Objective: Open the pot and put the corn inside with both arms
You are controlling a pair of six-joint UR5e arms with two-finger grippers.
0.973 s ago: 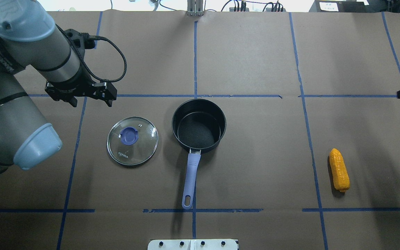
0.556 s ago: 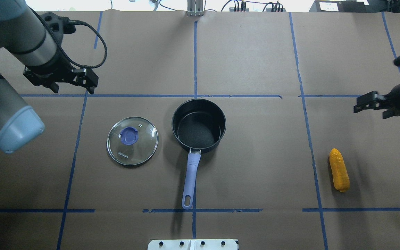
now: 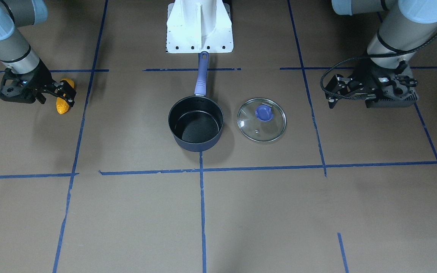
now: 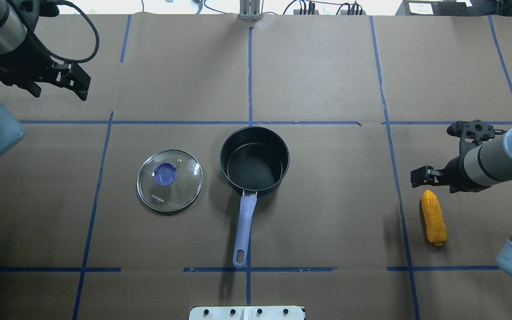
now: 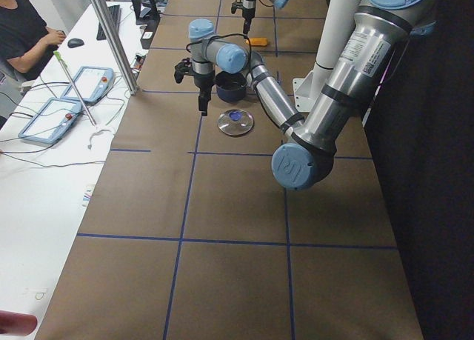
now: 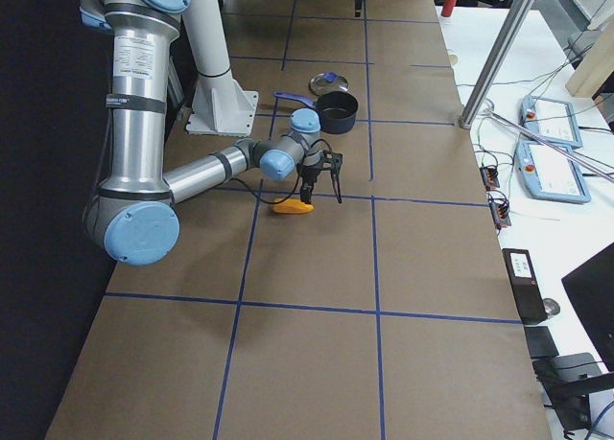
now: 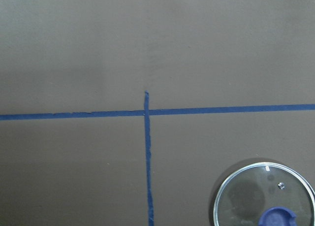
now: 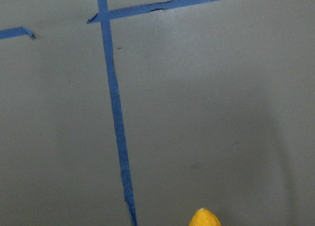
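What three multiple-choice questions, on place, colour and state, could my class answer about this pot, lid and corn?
1. Where is the glass lid relative to the pot? A on top; B flat on the table beside it; C inside it.
2. What colour is the pot's handle? A red; B purple-blue; C green.
3. What state is the pot in? A covered; B full of water; C open and empty.
Key: B, the lid lies apart from the pot; B, the handle shows purple-blue; C, its interior is bare, the corn lies on the table.
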